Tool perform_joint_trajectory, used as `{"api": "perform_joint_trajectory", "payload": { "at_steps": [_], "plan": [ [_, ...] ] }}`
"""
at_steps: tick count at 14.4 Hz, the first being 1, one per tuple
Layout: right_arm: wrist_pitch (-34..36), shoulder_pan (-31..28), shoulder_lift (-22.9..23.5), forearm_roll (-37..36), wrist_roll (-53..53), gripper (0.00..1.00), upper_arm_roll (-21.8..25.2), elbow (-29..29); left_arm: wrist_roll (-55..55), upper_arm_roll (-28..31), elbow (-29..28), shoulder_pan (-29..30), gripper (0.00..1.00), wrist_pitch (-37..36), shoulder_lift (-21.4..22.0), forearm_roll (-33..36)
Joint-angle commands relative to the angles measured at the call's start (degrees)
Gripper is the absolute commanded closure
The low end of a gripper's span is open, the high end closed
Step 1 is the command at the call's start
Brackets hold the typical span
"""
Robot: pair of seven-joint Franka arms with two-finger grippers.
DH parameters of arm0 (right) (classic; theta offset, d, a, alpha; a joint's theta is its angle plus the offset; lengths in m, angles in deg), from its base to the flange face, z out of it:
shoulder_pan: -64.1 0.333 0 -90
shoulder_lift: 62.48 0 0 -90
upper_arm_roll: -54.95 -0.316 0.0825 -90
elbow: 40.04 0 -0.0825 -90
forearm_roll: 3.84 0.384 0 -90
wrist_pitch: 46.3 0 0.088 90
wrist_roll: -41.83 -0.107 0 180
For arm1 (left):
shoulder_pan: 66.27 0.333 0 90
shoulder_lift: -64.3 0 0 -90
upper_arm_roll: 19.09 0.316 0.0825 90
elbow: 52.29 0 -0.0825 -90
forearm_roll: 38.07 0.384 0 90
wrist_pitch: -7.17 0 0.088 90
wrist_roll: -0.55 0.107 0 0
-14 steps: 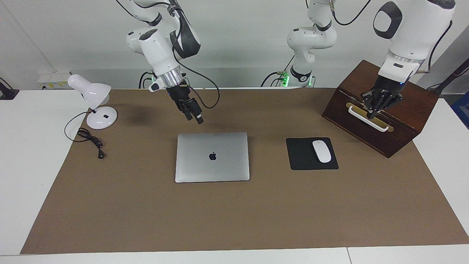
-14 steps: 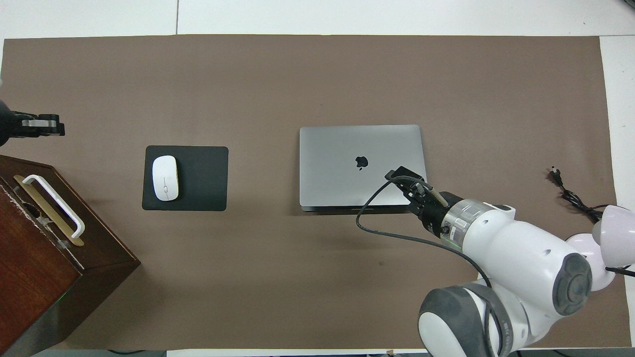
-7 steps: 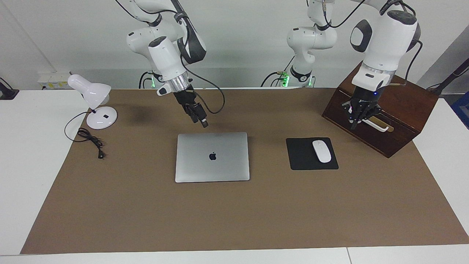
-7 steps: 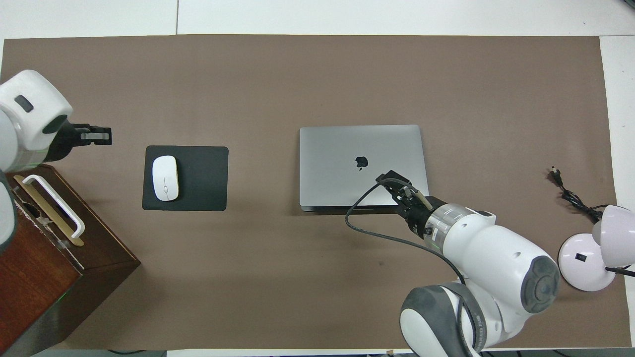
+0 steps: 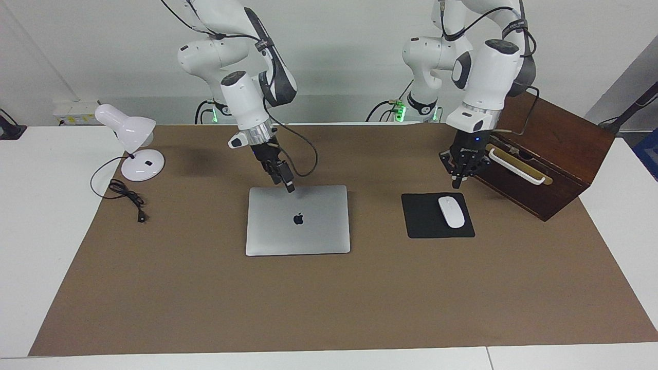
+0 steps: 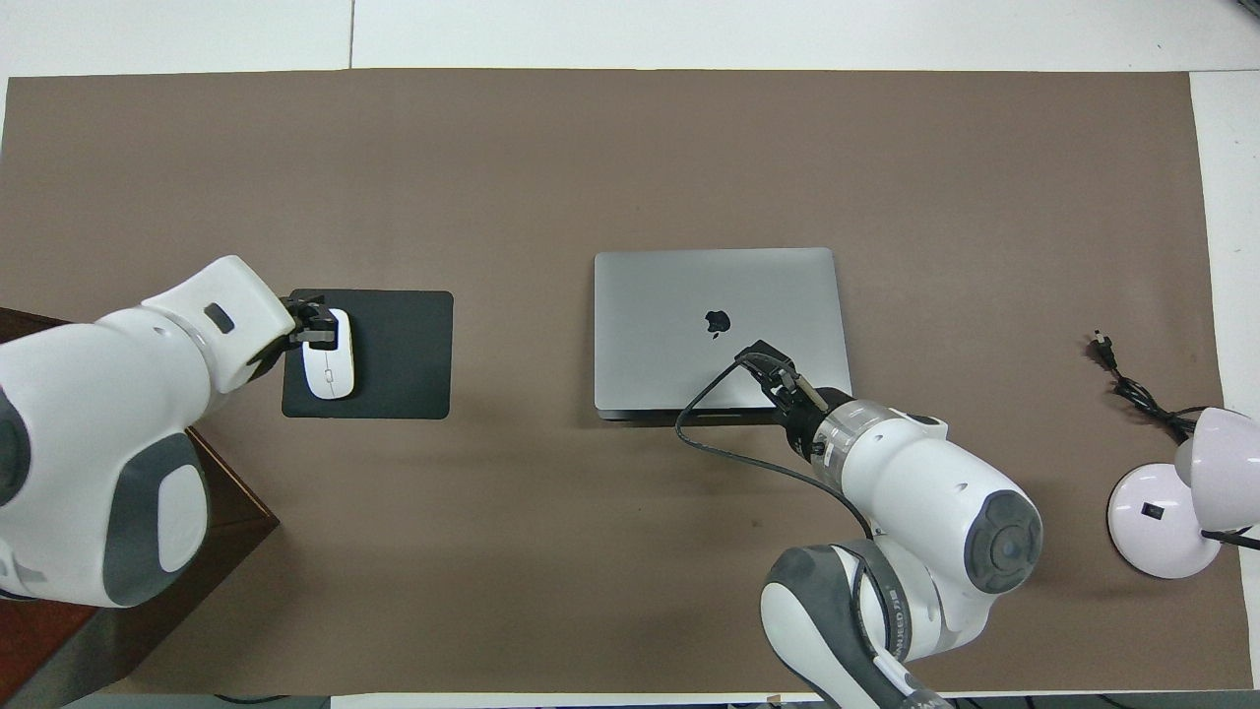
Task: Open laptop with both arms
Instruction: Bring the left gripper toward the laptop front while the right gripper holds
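In the overhead view the left arm (image 6: 108, 443) covers most of the wooden box (image 6: 197, 532), leaving only a dark corner and a strip at the picture's edge, and the arm itself is cut off there. The right arm (image 6: 915, 532) hides a strip of the laptop (image 6: 679, 325) along the edge nearest the robots, and the desk lamp (image 6: 1181, 492) is cut by the picture's border. The left gripper (image 5: 457, 182) is shut and the right gripper (image 5: 289, 187) is fully open; contact between the right gripper and the lid is too small to read.
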Motion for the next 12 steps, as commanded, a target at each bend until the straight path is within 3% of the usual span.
{"api": "perform_joint_trajectory", "payload": {
  "at_steps": [1, 6, 12],
  "plan": [
    [-0.28, 0.55, -0.08, 2.00, -0.44, 0.00, 0.01, 0.36, 0.63, 0.80, -7.77, -3.77, 1.00, 10.88, 1.60, -0.54],
    [-0.27, 0.55, 0.70, 2.70, 0.18, 0.00, 0.00, 0.53, 1.24, 0.88, -18.33, -10.45, 1.00, 27.95, 0.63, -0.54],
    [-0.19, 0.46, 1.50, 2.79, 0.62, 0.00, 0.00, 1.06, 1.25, 0.88, -23.61, -18.97, 1.00, 38.07, -2.09, -0.54]
  ]
}}
